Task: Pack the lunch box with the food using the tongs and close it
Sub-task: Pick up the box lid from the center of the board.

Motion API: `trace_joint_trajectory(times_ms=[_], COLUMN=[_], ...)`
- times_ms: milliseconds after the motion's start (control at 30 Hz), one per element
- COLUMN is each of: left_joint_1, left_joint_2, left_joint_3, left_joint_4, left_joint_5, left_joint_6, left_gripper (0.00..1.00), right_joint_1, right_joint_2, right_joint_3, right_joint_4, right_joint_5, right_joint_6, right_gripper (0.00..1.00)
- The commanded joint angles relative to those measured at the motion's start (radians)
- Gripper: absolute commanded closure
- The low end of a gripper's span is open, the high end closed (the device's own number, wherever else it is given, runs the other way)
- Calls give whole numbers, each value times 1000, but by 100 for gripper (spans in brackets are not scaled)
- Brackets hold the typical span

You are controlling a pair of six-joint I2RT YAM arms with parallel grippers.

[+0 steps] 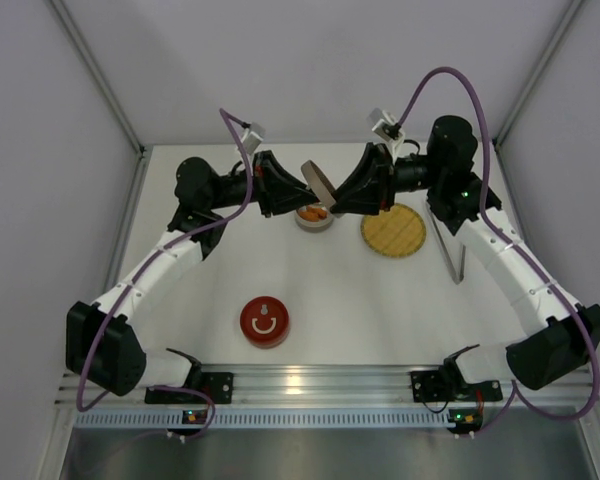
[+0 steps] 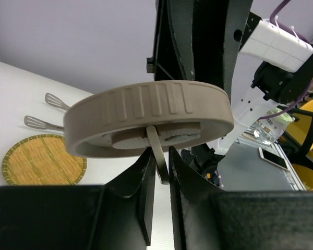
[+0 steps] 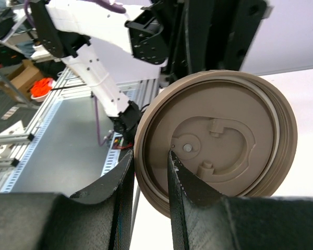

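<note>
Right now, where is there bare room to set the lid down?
Bare table between the red disc, the plate and the box. Crowded at the back: left gripper and right gripper hold the lid at the box; tongs lie right of the plate.

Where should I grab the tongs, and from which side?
I'd pinch the tongs across both arms just beyond the joined near end, coming straight down with the right hand: they lie flat beside the plate, a narrow V opening toward the far side. That hand holds the lid now.
</note>
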Motion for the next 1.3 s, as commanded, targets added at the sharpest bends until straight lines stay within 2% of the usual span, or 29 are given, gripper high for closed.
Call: trace_joint_trajectory(times_ms=[0,100,233,367,433,467,500,567,600,633,667,733,800,900,1033,1133,1167,1267], left_joint_1=[-23,-24,-24,-24,-24,-24,-21,-12,6,14,29,48,78,100,103,109,115,126], left_joint_2=[-5,-3,-5,-6,-6,-8,-8,1,9,13,32,50,56,41,32,29,17,1], left_joint_3=[2,6,13,36,45,49,59,95,108,152,186,236,224,114,-39,-128,-148,-229], left_joint_4=[29,28,10,-108,-142,-206,-257,-410,-479,-572,-757,-854,-902,-844,-651,-555,-535,-535], left_joint_5=[43,56,53,34,17,5,-9,-58,-85,-192,-238,-332,-343,-336,-277,-244,-251,-271], left_joint_6=[-18,-26,-33,-7,-10,-9,-6,-9,-20,-27,-18,-52,-111,-332,-553,-702,-733,-851], left_gripper=[81,85,98,100,100,100,100,100,100,100,100,100,100,100,100,100,100,100], right_joint_1=[11,11,10,9,6,4,0,-34,-61,-77,-100,-112,-111,-109,-59,50,84,185], right_joint_2=[-3,0,2,2,5,7,7,14,16,11,-9,-45,-108,-150,-194,-201,-197,-150], right_joint_3=[61,62,64,74,94,102,120,157,168,174,168,142,79,61,41,10,-4,-5], right_joint_4=[24,2,-9,-61,-140,-175,-247,-321,-387,-410,-421,-418,-401,-442,-539,-538,-529,-515], right_joint_5=[54,69,77,101,162,197,290,430,473,524,608,702,803,836,837,897,935,933], right_joint_6=[-51,-68,-76,-126,-163,-209,-228,-318,-347,-395,-419,-510,-574,-680,-844,-883,-887,-886], right_gripper=[100,100,100,100,76,60,39,22,21,20,19,17,14,12,14,25,35,47])
